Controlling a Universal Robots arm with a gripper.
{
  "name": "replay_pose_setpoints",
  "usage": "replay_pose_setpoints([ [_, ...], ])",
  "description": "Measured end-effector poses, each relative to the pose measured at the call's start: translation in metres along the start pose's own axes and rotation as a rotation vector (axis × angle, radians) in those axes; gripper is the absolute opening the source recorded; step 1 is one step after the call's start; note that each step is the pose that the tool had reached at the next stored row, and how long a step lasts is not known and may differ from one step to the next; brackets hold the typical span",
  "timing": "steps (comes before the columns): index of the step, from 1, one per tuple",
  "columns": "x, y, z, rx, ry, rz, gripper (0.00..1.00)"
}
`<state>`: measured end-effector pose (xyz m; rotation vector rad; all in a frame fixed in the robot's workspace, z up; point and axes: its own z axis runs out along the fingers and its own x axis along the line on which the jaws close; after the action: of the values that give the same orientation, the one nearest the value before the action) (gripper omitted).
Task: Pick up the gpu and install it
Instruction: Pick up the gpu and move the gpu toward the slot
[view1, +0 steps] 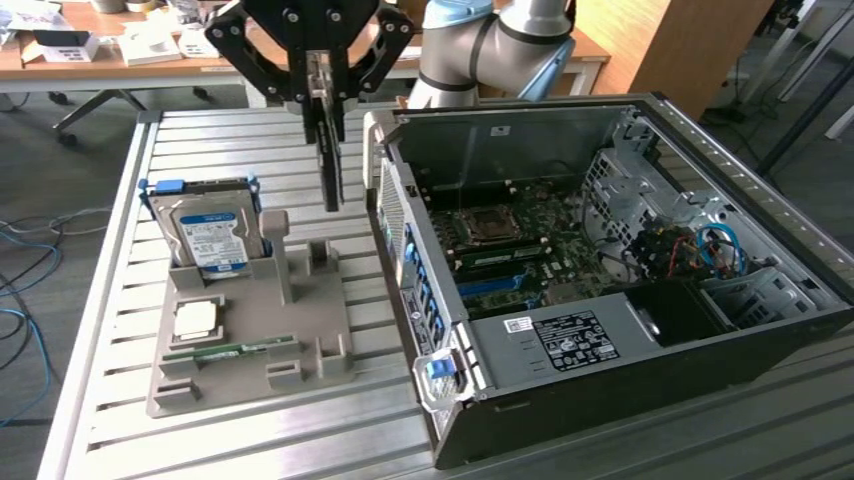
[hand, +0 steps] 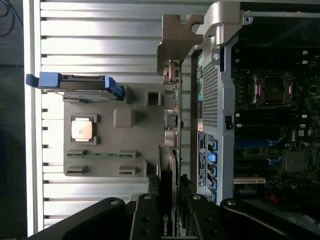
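Gpu (view1: 330, 150) (hand: 166, 190): thin, flat, dark circuit card hanging on edge, long axis horizontal, in the air above the table. In the exterior view it is at 12 o'clock from the fixture, just beside the case's rear corner.
Gpu bracket (hand: 176, 42): pale, stamped metal with a notched outline, at the card's free end.
Gpu marking: green-and-white NVIDIA logo near the fingers.
Gripper (view1: 320, 95) (hand: 171, 200): black linkage fingers clamped on the gpu's upper edge.
Fixture (view1: 314, 330) (hand: 105, 145): matt grey moulded plastic, with posts and slots.
Hard drive (view1: 211, 235) (hand: 75, 82): silver, upright in blue rails at the fixture's 11 o'clock; blue-white label, print unreadable.
Processor chip (view1: 196, 320) (hand: 82, 129): square, pale metal lid, lying flat.
Memory stick (view1: 240, 350) (hand: 100, 154): narrow, green, standing on its long edge.
Computer case (view1: 561, 130) (hand: 212, 90): grey steel, side open, at 3 o'clock from the fixture, with a perforated rear panel.
Motherboard (view1: 534, 240): dark, with blue slots.
Power supply label (view1: 567, 338): black and white, text too small to read.
Table (view1: 214, 140): ribbed aluminium slats.
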<state>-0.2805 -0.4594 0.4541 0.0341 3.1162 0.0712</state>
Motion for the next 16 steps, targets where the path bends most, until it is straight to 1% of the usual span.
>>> replay_pose_setpoints([
  [6, -0.016, 0.0003, 0.0003, 0.0001, 0.0, 0.0, 0.26],
  [12, -0.038, 0.0009, 0.0009, 0.0, 0.0001, 0.0, 0.26],
  [16, -0.055, 0.0014, 0.0014, -0.0002, 0.0, 0.0, 0.26],
])
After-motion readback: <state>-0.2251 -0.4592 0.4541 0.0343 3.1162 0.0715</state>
